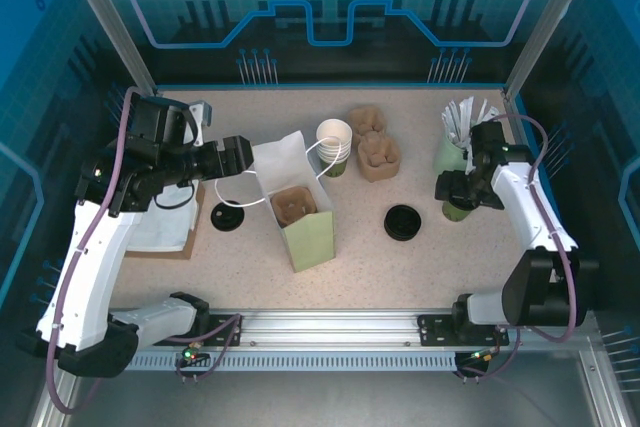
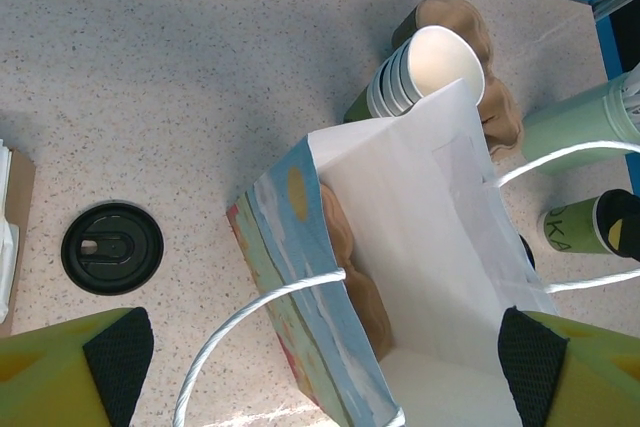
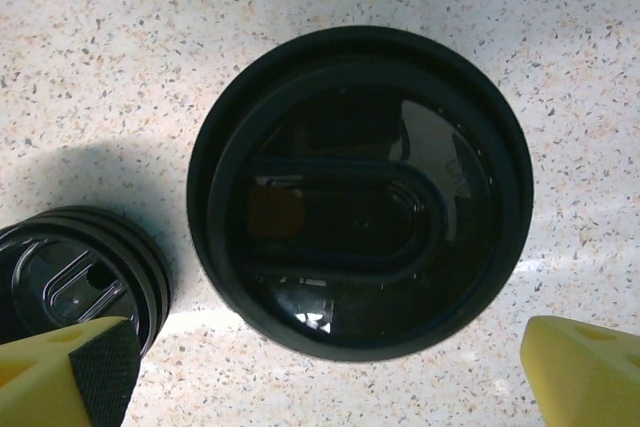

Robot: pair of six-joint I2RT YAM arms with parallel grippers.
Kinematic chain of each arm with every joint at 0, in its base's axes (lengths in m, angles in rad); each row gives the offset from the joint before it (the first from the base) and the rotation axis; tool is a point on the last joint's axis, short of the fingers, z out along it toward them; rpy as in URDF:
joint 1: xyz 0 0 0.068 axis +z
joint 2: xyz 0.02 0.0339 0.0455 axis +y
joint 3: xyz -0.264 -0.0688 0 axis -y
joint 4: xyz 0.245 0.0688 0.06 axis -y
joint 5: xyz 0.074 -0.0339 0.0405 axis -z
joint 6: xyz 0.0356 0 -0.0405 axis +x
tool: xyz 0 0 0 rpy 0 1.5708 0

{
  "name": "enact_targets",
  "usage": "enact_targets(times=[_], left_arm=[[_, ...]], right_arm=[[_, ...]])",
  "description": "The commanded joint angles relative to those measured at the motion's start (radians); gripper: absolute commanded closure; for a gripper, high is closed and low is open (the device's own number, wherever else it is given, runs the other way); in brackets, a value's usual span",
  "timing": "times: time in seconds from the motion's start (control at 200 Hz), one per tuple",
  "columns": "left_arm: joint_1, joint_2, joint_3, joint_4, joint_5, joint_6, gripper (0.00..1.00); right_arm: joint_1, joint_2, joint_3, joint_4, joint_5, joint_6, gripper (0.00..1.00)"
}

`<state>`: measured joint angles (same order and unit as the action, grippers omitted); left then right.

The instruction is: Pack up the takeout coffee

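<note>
We see the right gripper (image 3: 325,377), fingers wide, over the lidded takeout coffee (image 3: 360,192) near the right edge of the table (image 1: 400,267); the left gripper (image 2: 325,372), equally wide, hovers above the paper bag (image 2: 420,247).

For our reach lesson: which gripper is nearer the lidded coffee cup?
Right. The right gripper hangs over the lidded coffee cup; the left gripper is by the paper bag.
</note>
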<state>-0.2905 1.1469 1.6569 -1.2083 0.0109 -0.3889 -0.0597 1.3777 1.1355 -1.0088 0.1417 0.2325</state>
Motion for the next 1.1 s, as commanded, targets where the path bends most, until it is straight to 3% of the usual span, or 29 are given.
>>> enact_targets(times=[0.0, 1.096], left_arm=[[0.007, 0.000, -0.016, -0.023, -0.022, 0.025, 0.07], [0.007, 0.021, -0.006, -0.032, -0.009, 0.033, 0.09]], right_arm=[[-0.020, 0.032, -0.014, 0.039, -0.010, 0.023, 0.00], [-0.050, 0.141, -0.010, 0.102, -0.012, -0.019, 0.00]])
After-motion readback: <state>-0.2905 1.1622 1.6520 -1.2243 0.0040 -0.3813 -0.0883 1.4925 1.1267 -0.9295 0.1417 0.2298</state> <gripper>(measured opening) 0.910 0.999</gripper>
